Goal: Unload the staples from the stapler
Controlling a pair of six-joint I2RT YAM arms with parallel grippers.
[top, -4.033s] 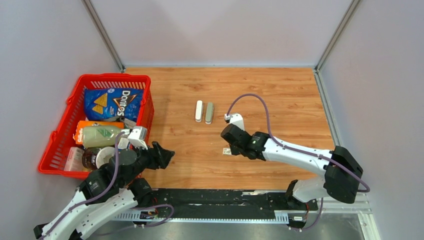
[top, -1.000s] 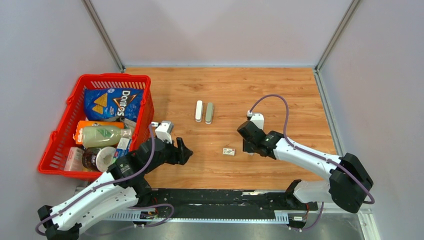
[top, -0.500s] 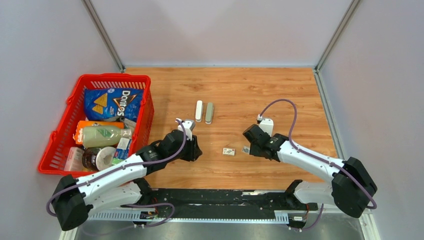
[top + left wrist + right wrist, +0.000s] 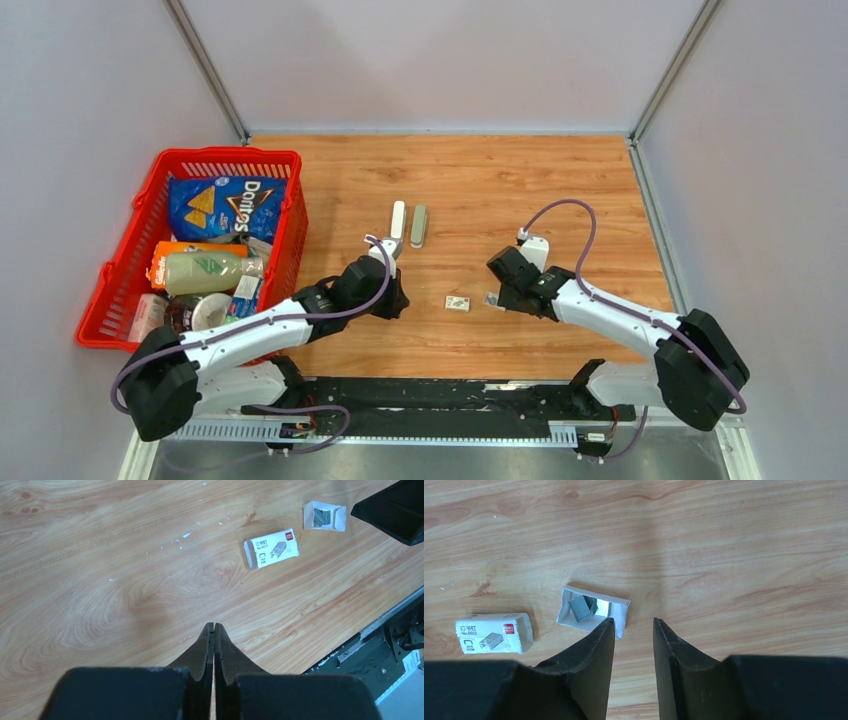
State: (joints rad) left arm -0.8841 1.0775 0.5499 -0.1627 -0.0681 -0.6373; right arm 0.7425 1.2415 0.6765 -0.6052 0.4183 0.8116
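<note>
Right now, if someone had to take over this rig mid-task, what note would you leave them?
Left gripper: shut, empty, above bare table.
Right gripper: open, holding nothing, poised at the near edge of the paper tray.
Things: a clump of staples lies in that tray, with a closed staple box beside it. White stapler and grey stapler lie side by side mid-table, neither held.
Done: cannot tell whether either stapler has been emptied.
Left: probably grasp a stapler, open it and take its staples out.
</note>
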